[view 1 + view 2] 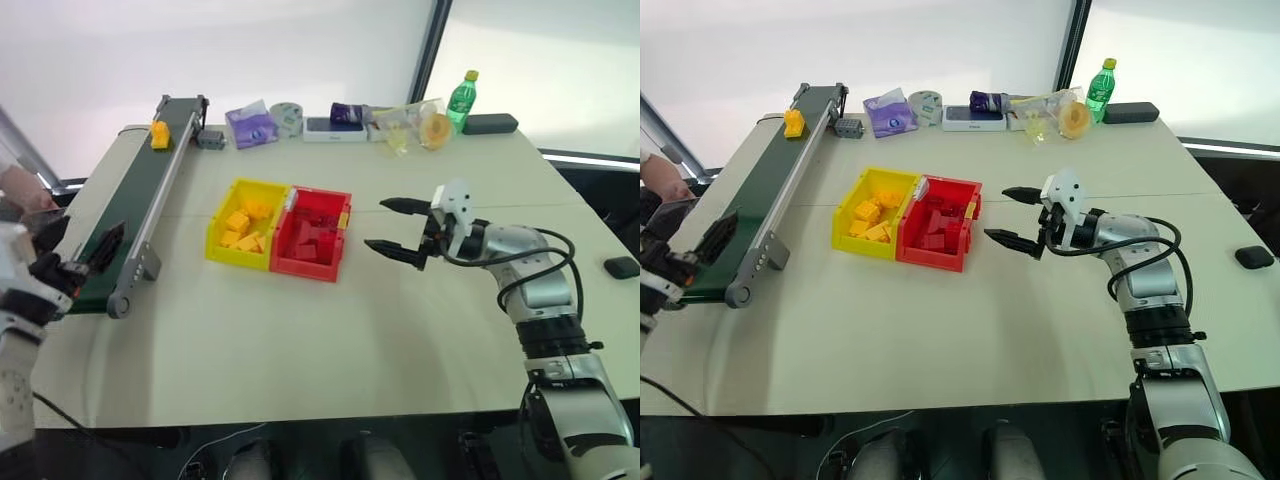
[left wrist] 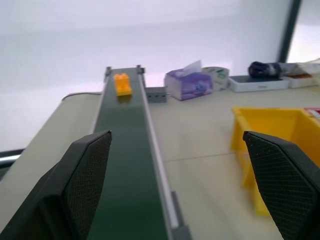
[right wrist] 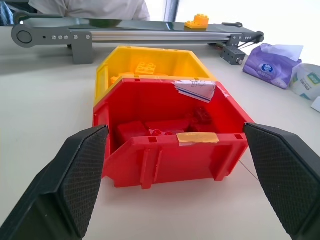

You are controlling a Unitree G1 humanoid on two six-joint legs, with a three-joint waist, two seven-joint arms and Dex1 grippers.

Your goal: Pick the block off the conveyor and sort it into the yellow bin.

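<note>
Head view: a desk carries a conveyor along its left side, with the block at the belt's far end. The yellow bin and red bin sit side by side mid-desk, both holding bricks. The left gripper hovers released at the conveyor's near end; the right gripper hovers released, right of the red bin.

Left wrist view: spread fingers frame the belt, the block far off.

Right wrist view: spread fingers face the red bin, the yellow bin behind it.
</note>
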